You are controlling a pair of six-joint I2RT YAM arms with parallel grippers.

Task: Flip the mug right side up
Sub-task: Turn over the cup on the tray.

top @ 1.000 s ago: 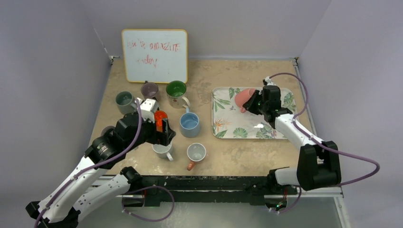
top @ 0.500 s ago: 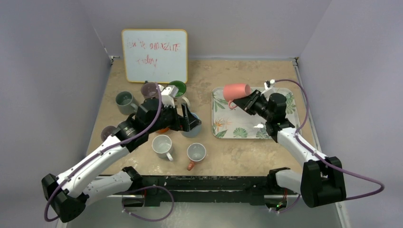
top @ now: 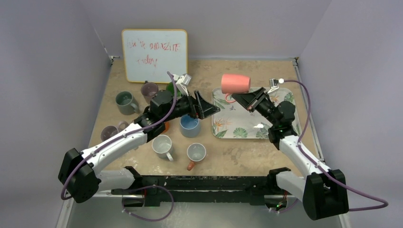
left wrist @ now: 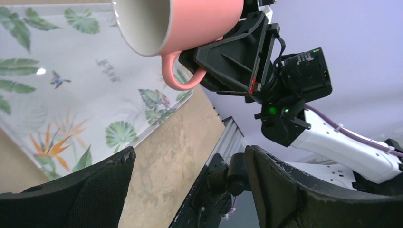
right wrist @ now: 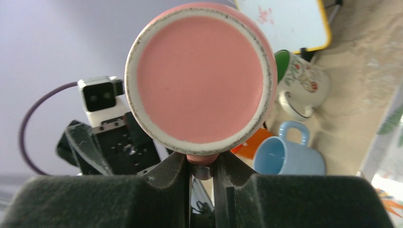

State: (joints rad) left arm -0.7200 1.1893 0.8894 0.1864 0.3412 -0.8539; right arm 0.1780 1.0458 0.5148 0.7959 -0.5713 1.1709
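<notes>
Tabletop [top: 247, 147] | right hand [right wrist: 201, 164] clamps pink mug [top: 235, 83] handle | base: right-wrist view only | left hand [left wrist: 189, 156] apart

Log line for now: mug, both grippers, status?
pink ceramic mug: on its side, lifted clear of leaf-print tray | right gripper: shut on its handle | left gripper: open, empty, facing mug mouth | status: not yet upright

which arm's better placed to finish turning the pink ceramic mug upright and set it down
Left, probably. The right gripper is shut on the handle of the pink ceramic mug, holding it sideways in the air by the leaf-print tray. The left gripper is open, empty, not touching it.
</notes>
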